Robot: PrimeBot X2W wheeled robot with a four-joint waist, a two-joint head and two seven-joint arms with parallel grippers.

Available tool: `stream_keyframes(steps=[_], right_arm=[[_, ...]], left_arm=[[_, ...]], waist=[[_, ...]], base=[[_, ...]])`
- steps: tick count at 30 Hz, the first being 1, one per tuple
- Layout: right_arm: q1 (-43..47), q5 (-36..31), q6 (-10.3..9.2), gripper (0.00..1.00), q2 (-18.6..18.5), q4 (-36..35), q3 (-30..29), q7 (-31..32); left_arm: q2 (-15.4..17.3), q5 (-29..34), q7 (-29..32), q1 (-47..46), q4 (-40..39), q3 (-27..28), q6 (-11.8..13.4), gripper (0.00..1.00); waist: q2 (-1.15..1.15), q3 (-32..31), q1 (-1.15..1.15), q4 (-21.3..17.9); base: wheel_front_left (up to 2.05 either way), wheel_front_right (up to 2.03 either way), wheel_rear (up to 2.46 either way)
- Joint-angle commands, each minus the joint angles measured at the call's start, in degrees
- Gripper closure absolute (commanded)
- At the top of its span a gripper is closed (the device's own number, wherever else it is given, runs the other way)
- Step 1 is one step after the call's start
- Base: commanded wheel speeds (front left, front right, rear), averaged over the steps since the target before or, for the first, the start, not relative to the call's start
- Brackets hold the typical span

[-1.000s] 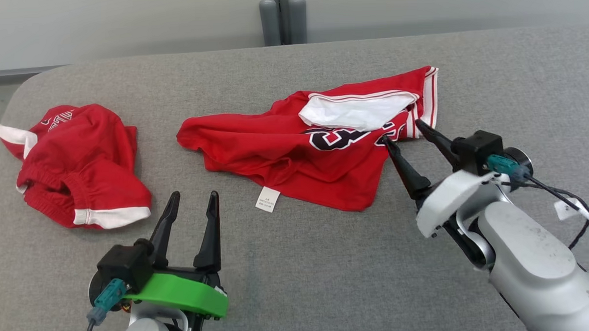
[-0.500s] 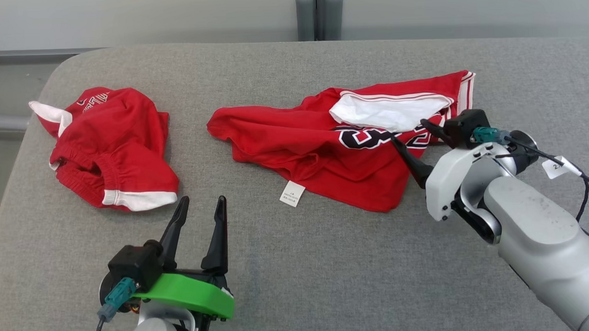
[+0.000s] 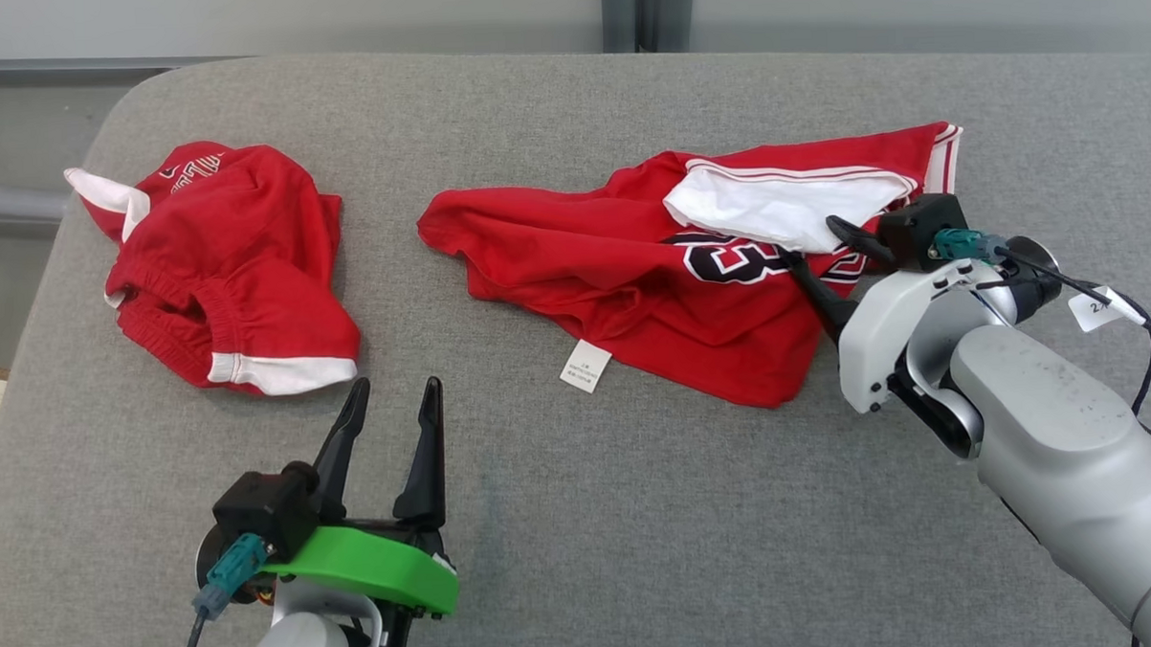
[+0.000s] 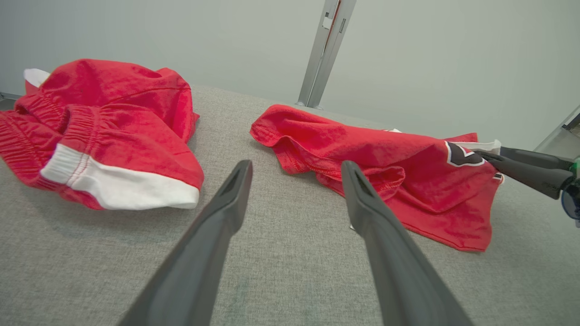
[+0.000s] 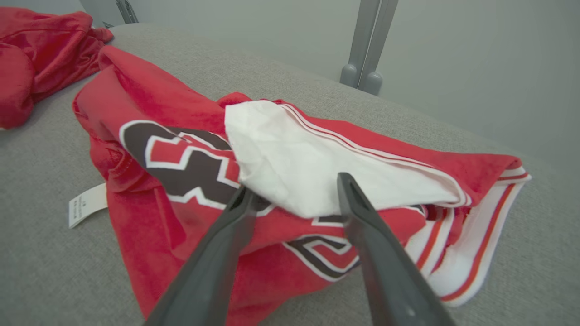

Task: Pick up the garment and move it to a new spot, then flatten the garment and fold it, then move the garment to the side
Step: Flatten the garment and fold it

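Right end effector [image 3: 812, 241]: jaws apart, not clamped. Tips are down at the right end of the jersey [image 3: 632, 283], pointing far-left into it. In the right wrist view the two fingers [image 5: 362, 226] straddle the near edge of the white panel [image 5: 290, 158], right where it overlaps the number print [image 5: 181, 163]. There's cloth between the tips, but contact is hard to call from here.

Jersey is crumpled on the grey worktop [image 3: 640, 513], centre to right. Its long axis runs left-right, with the right end a bit further away than the left. The striped trim [image 3: 943, 153] is at the far right corner and the care label [image 3: 585, 365] pokes out on the near edge.

So the right arm is the one on it. The garment spreads left and slightly far from those tips, and nearly all of its length is on that side. My read is that closing here takes the right end only, so the left two thirds would hang or drag when lifted.

Left end effector [image 3: 396, 385]: released, jaws wide, nothing between them, over bare worktop at near left. The jersey's left end lies far-right of it, well apart. The red shorts [image 3: 229, 269] with the white cuff [image 3: 280, 370] are closer, just far-left of its tips. They're a separate heap and don't touch the jersey.
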Motion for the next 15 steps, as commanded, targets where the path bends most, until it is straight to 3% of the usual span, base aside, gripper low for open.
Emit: stream_keyframes(steps=[1, 2, 15], right_arm=[[-1.1, 0.5, -0.01, 0.84, -0.2, 0.3, 0.4, -0.8], [-1.3, 0.8, -0.01, 1.00, -0.3, 0.5, 0.7, -1.3], [-9.7, 3.0, -0.01, 1.00, -2.7, 2.0, -1.4, -5.4]], left_arm=[[-0.1, 0.8, 0.0, -1.0, 0.2, 0.2, -0.5, 0.00], [-0.2, 0.8, 0.0, -1.0, 0.3, 0.2, -0.6, 0.00], [-2.2, 1.5, 0.0, -2.1, 1.3, -0.2, -1.9, 0.00]], waist=[[0.00, 0.2, 0.00, 0.2], [0.00, 0.3, 0.00, 0.3], [0.00, 2.0, 0.00, 2.7]], base=[[0.00, 0.00, 0.00], [0.00, 0.00, 0.00], [0.00, 0.00, 0.00]])
